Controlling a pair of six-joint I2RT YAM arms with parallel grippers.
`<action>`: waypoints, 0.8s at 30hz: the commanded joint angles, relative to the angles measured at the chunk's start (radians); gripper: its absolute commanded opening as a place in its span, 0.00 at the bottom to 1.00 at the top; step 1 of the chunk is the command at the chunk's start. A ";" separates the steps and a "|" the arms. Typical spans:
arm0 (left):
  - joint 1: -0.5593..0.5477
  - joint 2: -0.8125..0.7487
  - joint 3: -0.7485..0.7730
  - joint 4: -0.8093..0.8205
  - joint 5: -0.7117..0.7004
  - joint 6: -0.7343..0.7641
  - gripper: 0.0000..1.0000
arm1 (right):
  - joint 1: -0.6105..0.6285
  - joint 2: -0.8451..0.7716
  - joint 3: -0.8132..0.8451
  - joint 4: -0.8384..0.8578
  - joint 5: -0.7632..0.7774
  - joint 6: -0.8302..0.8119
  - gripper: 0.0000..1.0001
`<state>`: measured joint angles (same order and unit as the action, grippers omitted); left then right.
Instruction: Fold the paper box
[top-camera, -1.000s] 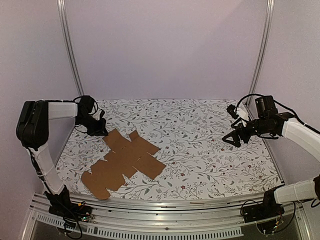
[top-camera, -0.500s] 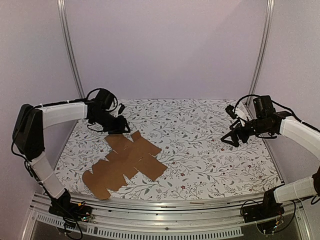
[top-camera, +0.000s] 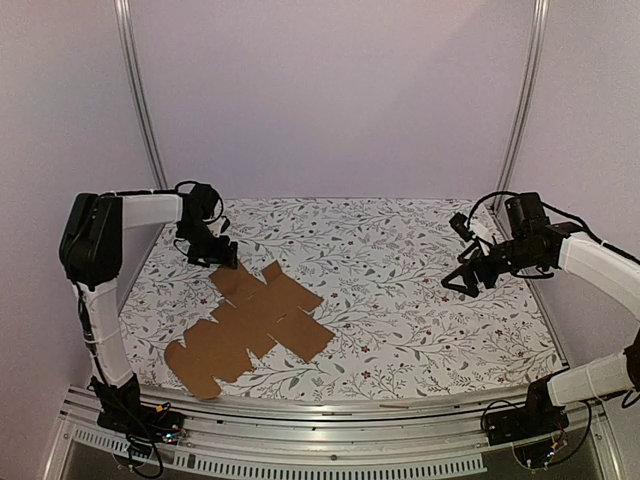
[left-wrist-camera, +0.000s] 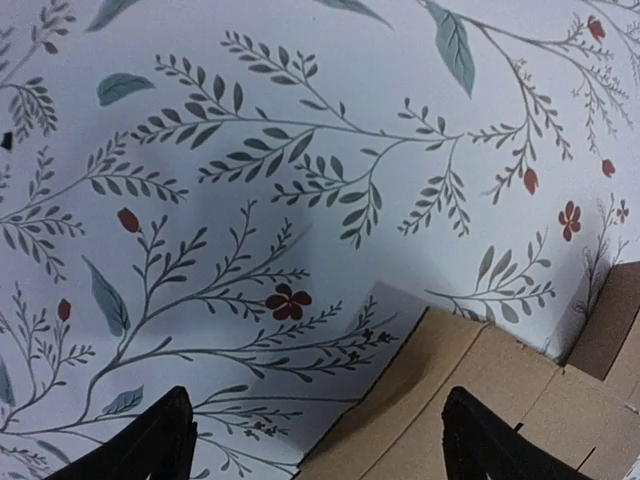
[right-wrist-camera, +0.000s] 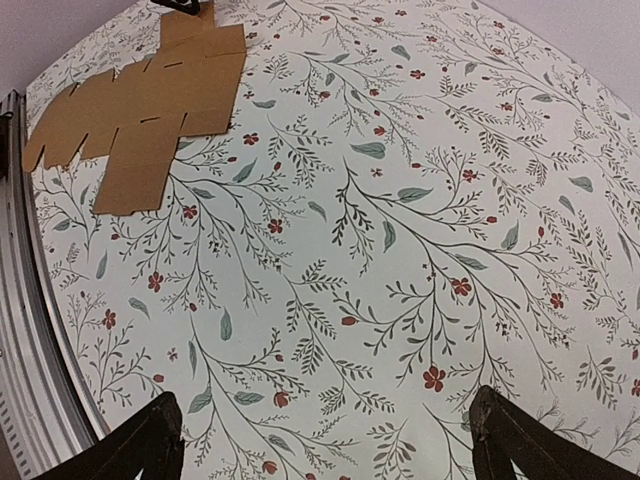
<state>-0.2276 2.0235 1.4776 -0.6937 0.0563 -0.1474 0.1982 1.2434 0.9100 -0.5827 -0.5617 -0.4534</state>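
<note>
Paper box (top-camera: 250, 322): laid flat and unfolded at about 8 o'clock on the table (top-camera: 400, 300). It is judged light and thin, stiff only between creases, and likely to slide. A free flap edge is the best hold, and the 12 o'clock flap is nearest. Left gripper (top-camera: 222, 260) is spread wide and empty at that flap's edge; contact cannot be told. Right gripper (top-camera: 462, 282), at 3 o'clock, is likewise spread, empty and well apart. Creases are faint, and most of the box is cut off in the left wrist view.

Flat paper box (top-camera: 250, 322) lower left, open tabletop (top-camera: 400, 310) centre-right.
At the box's upper corner sits the left gripper (top-camera: 222, 258); from there the floral surface runs free across to the right gripper (top-camera: 458, 283).
</note>
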 joint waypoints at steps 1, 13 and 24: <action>-0.005 0.010 -0.017 -0.053 0.075 0.045 0.81 | 0.000 0.017 0.028 -0.037 -0.023 -0.024 0.99; -0.069 -0.026 -0.049 -0.065 0.303 0.067 0.00 | 0.000 0.066 0.059 -0.077 -0.062 -0.033 0.98; -0.329 -0.338 -0.215 0.128 0.263 0.080 0.00 | 0.039 0.235 0.247 -0.145 -0.164 0.167 0.91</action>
<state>-0.4862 1.8214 1.3254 -0.6659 0.3378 -0.0593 0.2184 1.3991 1.0763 -0.6727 -0.6750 -0.3660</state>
